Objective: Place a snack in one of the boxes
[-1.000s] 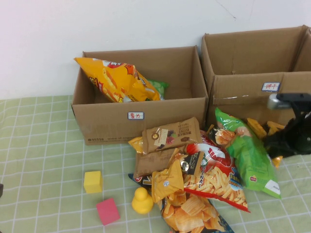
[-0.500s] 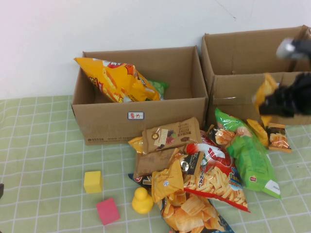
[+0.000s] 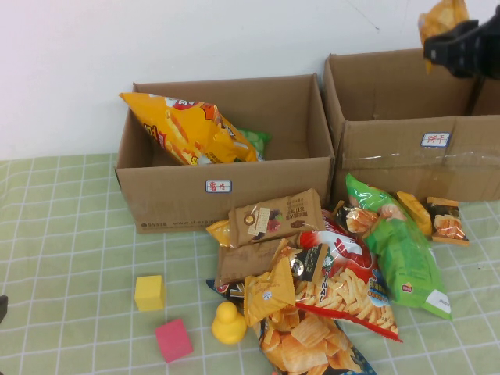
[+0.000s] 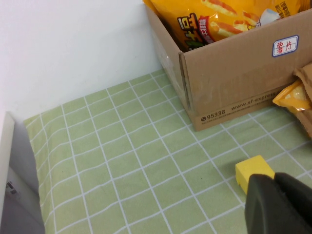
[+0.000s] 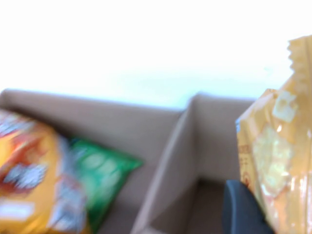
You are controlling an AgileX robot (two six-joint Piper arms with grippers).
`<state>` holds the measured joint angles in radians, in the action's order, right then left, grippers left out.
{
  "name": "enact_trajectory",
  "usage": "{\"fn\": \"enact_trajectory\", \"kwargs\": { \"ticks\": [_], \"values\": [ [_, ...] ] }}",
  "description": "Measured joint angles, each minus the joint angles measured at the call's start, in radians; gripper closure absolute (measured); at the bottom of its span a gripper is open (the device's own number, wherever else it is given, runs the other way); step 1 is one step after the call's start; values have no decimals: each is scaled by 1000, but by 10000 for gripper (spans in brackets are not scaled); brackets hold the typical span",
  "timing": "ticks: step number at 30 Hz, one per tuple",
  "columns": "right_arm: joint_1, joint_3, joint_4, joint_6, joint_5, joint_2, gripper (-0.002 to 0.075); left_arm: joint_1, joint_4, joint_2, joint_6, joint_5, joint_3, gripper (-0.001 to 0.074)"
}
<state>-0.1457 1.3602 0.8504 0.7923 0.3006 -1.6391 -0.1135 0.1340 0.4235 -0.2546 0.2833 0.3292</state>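
R hand [image 3: 457, 43] grips upright snack [image 3: 440, 17].

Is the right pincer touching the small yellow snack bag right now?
Touching. In the high view the right pincer is shut on the small yellow snack bag above the right box; the right wrist view shows the bag against a finger.

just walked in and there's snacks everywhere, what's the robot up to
The right gripper is shut on a small orange snack packet, holding it in the air above the right-hand cardboard box. The left-hand cardboard box already holds a big orange chip bag. More snacks lie piled on the green checked cloth. The left gripper hangs high above the table, jaws shut.
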Motion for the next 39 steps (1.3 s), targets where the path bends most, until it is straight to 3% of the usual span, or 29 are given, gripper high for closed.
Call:
{"fn": "enact_trajectory", "kwargs": {
  "ticks": [7, 13, 17, 25, 29, 33, 39],
  "values": [
    [0, 154, 12, 14, -71, -212, 484, 0, 0, 0, 0, 0, 0, 736],
    [0, 304, 13, -42, 63, -355, 243, 0, 0, 0, 0, 0, 0, 736],
    [0, 367, -30, -95, 162, -365, 188, 0, 0, 0, 0, 0, 0, 736],
    [0, 390, -435, -355, 499, -232, 200, 0, 0, 0, 0, 0, 0, 736],
    [0, 324, -583, -405, 613, -169, 225, 0, 0, 0, 0, 0, 0, 736],
    [0, 148, -604, -388, 590, -121, 228, 0, 0, 0, 0, 0, 0, 736],
    [0, -173, -604, -275, 304, -75, 230, 0, 0, 0, 0, 0, 0, 737]
  ]
}}
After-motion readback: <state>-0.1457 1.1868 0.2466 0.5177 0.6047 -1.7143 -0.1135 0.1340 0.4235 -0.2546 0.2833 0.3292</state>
